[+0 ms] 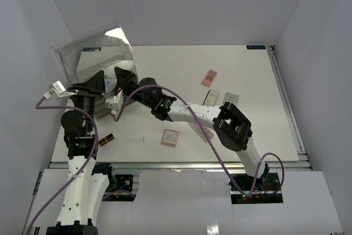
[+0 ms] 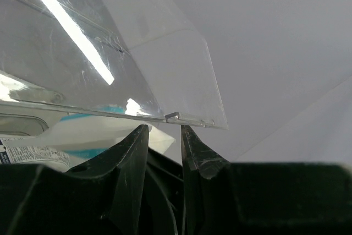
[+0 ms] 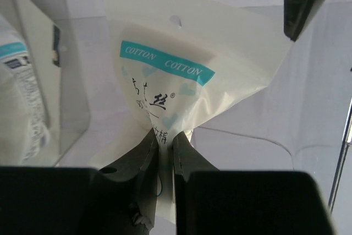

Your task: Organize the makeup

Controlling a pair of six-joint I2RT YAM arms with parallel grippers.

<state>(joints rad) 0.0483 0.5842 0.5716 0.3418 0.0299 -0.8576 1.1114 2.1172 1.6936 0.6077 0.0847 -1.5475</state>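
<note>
My right gripper (image 3: 164, 138) is shut on the lower edge of a white cotton sachet (image 3: 181, 75) with a teal band, held inside the big clear box (image 1: 93, 59); in the top view it (image 1: 122, 79) reaches into the box from the right. My left gripper (image 2: 164, 130) is slightly open with nothing between its fingers, its tips just under the raised lid's edge (image 2: 187, 118). A second sachet with white-blue print (image 2: 33, 153) lies in the box. On the table lie a pink palette (image 1: 209, 77), a brown-pink square palette (image 1: 170, 137) and a black-gold palette (image 1: 107, 140).
Two small flat items (image 1: 211, 98) (image 1: 231, 98) lie right of centre, near the right arm's forearm (image 1: 192, 115). The box stands at the table's back-left corner with its lid tilted up. White walls close in three sides.
</note>
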